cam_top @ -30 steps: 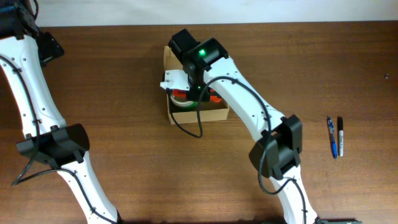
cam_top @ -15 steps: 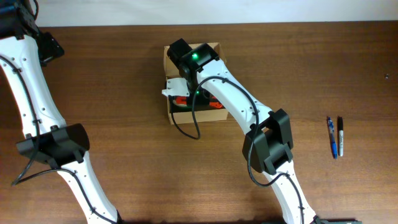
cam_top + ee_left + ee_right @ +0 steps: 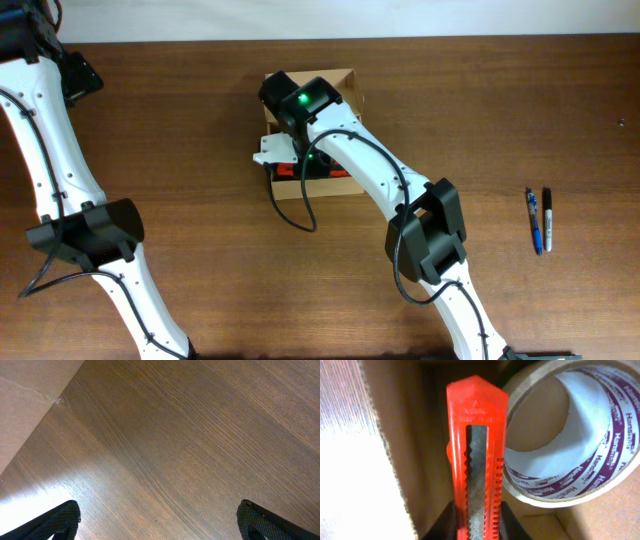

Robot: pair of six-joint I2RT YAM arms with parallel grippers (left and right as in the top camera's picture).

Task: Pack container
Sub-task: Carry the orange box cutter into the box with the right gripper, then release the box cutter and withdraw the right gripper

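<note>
**Ana:** So, biggest first: what fills the overhead view?

**Ben:** Mostly the brown wooden table (image 3: 180,120). The left arm (image 3: 50,170) runs down the left edge of the frame. The right arm (image 3: 370,170) stretches from the bottom right up to the upper middle.

**Ana:** And the container?

**Ben:** The container (image 3: 345,80) sits on the table in the upper middle of the overhead view. Its lid is open and the right arm's wrist is directly over it, hiding most of the inside.

**Ana:** What's in it?

**Ben:** In the right wrist view, a tape roll (image 3: 580,460) with purple print lies inside, on the right of the frame. A red utility knife (image 3: 477,435) stands between the roll and the box's left wall, tip towards the top. I cannot tell whether it touches the roll.

**Ana:** The pincers?

**Ben:** The right pincer (image 3: 477,522) is around the knife's middle. The left pincer (image 3: 160,527) is spread wide over bare wood, with one fingertip in each bottom corner of its view.

**Ana:** Anything smaller?

**Ben:** Two pens (image 3: 540,220) lie side by side near the right edge of the overhead view, well apart from the box
</note>
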